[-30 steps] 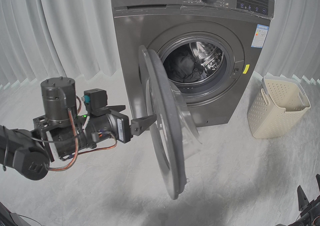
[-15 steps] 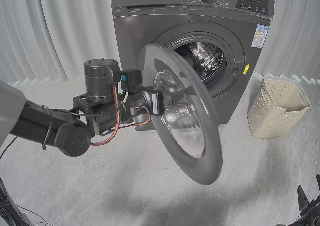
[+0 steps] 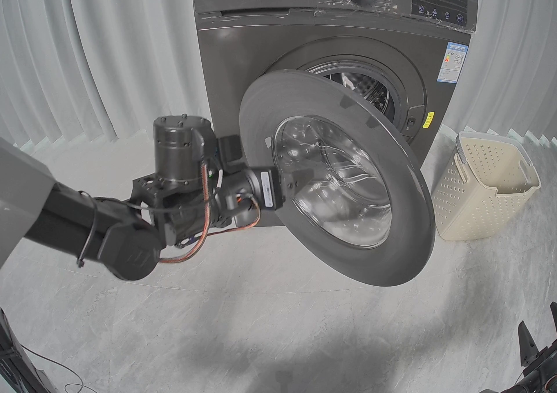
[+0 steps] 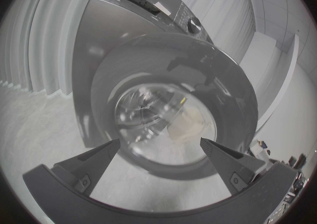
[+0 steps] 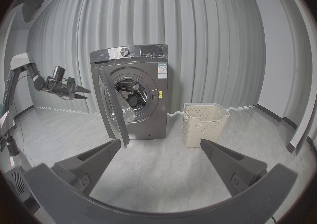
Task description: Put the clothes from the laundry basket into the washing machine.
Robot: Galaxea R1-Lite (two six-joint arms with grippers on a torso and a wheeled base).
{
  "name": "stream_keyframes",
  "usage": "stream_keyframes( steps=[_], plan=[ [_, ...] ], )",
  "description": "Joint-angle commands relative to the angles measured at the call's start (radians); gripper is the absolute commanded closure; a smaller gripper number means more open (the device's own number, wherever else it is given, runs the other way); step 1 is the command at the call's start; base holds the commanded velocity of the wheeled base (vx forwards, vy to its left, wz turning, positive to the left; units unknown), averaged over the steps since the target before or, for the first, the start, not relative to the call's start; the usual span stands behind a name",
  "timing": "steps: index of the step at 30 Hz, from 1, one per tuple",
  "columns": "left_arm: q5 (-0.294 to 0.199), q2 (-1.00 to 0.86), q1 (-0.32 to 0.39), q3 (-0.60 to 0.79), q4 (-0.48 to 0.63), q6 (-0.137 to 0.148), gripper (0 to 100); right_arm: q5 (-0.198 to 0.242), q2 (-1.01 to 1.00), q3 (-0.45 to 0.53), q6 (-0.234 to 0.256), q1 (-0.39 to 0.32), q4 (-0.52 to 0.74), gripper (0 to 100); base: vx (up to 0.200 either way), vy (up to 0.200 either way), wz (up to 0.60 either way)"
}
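The grey washing machine point(image 3: 325, 23) stands ahead with its round glass door point(image 3: 400, 226) swung partway across the drum opening point(image 3: 371, 92). My left gripper point(image 3: 297, 182) is open and just clear of the door's outer face. In the left wrist view the door point(image 4: 228, 79) looms just beyond the open left gripper point(image 4: 159, 141). The cream laundry basket point(image 3: 487, 191) stands on the floor right of the machine, showing bare perforated walls inside. My right gripper point(image 5: 158, 142) hangs open and holds nothing, low at the right point(image 3: 536, 348). Dark clothes point(image 5: 133, 99) lie in the drum.
White curtains point(image 3: 87, 34) hang behind the machine. Pale tiled floor point(image 3: 261, 324) stretches in front of the machine and the basket. The right wrist view shows the machine point(image 5: 132, 66) and basket point(image 5: 204, 122) from farther back.
The door has swung from edge-on and wide open to about half shut. My left arm has moved forward and right with it, but is now just clear of its outer face. The right arm has not moved.
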Motion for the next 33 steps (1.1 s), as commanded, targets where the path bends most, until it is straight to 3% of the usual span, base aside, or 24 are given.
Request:
stream_keyframes(
  steps=[1, 5, 8, 9, 10, 12, 15, 17, 19, 21, 24, 25, 26, 27, 28, 29, 30, 31, 33],
  plan=[
    [0.006, -0.347, 0.008, 0.370, -0.005, 0.092, 0, 0.001, -0.009, 0.001, -0.001, -0.001, 0.001, 0, 0.000, 0.000, 0.00],
    [0.004, -0.594, 0.045, 0.571, 0.002, 0.103, 0, 0.000, -0.009, 0.001, 0.000, 0.000, 0.000, 0, 0.000, 0.000, 0.00],
    [0.010, -0.729, 0.058, 0.660, 0.014, 0.132, 0, -0.003, -0.009, 0.002, -0.001, -0.001, 0.000, 0, 0.000, 0.000, 0.00],
    [0.015, -0.857, 0.071, 0.744, 0.023, 0.176, 0, -0.003, -0.009, 0.001, -0.001, -0.003, 0.000, 0, 0.000, 0.000, 0.00],
    [0.017, -0.930, 0.081, 0.788, 0.031, 0.201, 0, -0.003, -0.009, 0.001, -0.007, -0.003, 0.001, 0, 0.000, 0.000, 0.00],
    [0.017, -1.062, 0.104, 0.854, 0.063, 0.230, 0, -0.006, -0.009, 0.001, -0.001, -0.004, 0.003, 0, 0.000, 0.000, 0.00],
    [0.033, -1.253, 0.178, 0.919, 0.169, 0.239, 0, -0.006, -0.009, -0.018, -0.010, -0.004, -0.014, 0, 0.000, 0.000, 0.00],
    [0.047, -1.394, 0.236, 0.925, 0.265, 0.235, 0, 0.004, -0.012, -0.110, -0.006, -0.003, -0.046, 0, 0.000, 0.000, 0.00],
    [0.049, -1.545, 0.282, 0.933, 0.393, 0.236, 0, 0.063, 0.010, -0.236, -0.001, 0.005, -0.036, 0, 0.000, 0.000, 0.00],
    [0.047, -1.703, 0.316, 0.926, 0.545, 0.241, 0, 0.159, 0.073, -0.309, 0.000, 0.012, 0.010, 0, 0.000, 0.000, 0.00],
    [0.046, -1.812, 0.410, 0.940, 0.670, 0.241, 0, 0.277, 0.215, -0.337, 0.000, 0.012, 0.042, 0, 0.000, 0.000, 0.00],
    [0.050, -1.813, 0.419, 0.954, 0.673, 0.244, 0, 0.305, 0.258, -0.337, -0.001, 0.014, 0.038, 0, 0.000, 0.000, 0.00],
    [0.050, -1.813, 0.419, 0.954, 0.673, 0.244, 0, 0.305, 0.258, -0.337, -0.001, 0.014, 0.038, 0, 0.000, 0.000, 0.00],
    [0.075, -1.813, 0.422, 1.012, 0.646, 0.242, 0, 0.389, 0.367, -0.340, -0.007, 0.022, 0.009, 0, 0.000, 0.000, 0.00],
    [0.084, -1.813, 0.425, 1.026, 0.634, 0.241, 0, 0.414, 0.393, -0.340, -0.009, 0.026, -0.004, 0, 0.000, 0.000, 0.00],
    [0.116, -1.812, 0.440, 1.049, 0.612, 0.235, 0, 0.504, 0.489, -0.341, -0.015, 0.049, -0.063, 0, 0.000, 0.000, 0.00],
    [0.116, -1.812, 0.440, 1.049, 0.612, 0.235, 0, 0.504, 0.489, -0.341, -0.015, 0.049, -0.063, 0, 0.000, 0.000, 0.00],
    [0.133, -1.813, 0.482, 1.046, 0.617, 0.233, 0, 0.567, 0.625, -0.341, -0.021, 0.077, -0.148, 0, 0.000, 0.000, 0.00],
    [0.132, -1.819, 0.543, 1.046, 0.617, 0.235, 0, 0.569, 0.768, -0.354, -0.037, 0.115, -0.231, 0, 0.000, 0.000, 0.00]
  ],
)
